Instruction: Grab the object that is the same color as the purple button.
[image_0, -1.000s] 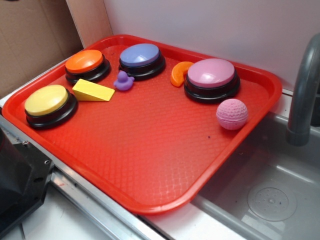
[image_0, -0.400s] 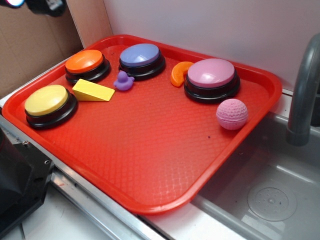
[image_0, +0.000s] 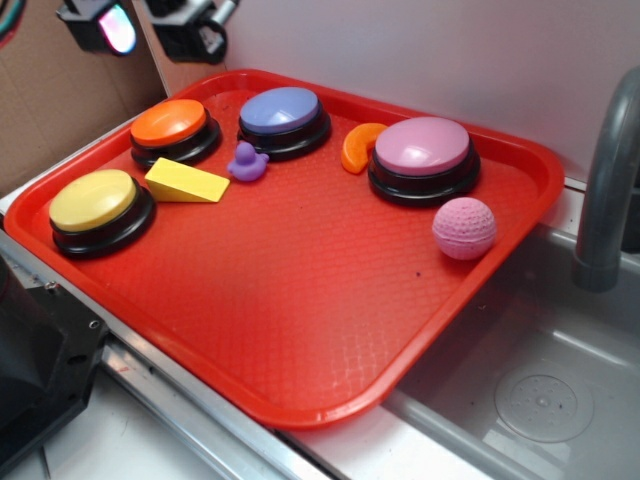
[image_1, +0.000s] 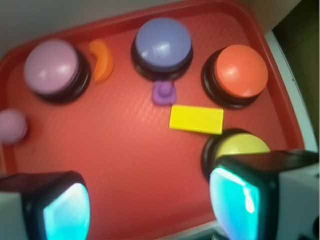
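Target is the duck (image_0: 247, 161): tiny, likely soft rubber, light, squashes a bit and can squirt out of a pinch. It sits on the tray (image_0: 300, 300), just in front of the purple button (image_0: 284, 112), wedge (image_0: 186, 181) close beside. Gripper (image_1: 150, 200) hangs high above the tray's corner, released, pads spread wide, holding nothing. Best hold looks like the body, across its widest part, low, not the head.

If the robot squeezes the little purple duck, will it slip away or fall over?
The purple duck is tiny and rounded, so it might squirt out of a pinch. It looks light and would probably slide or tip on the red tray if nudged. The gripper is open above it.
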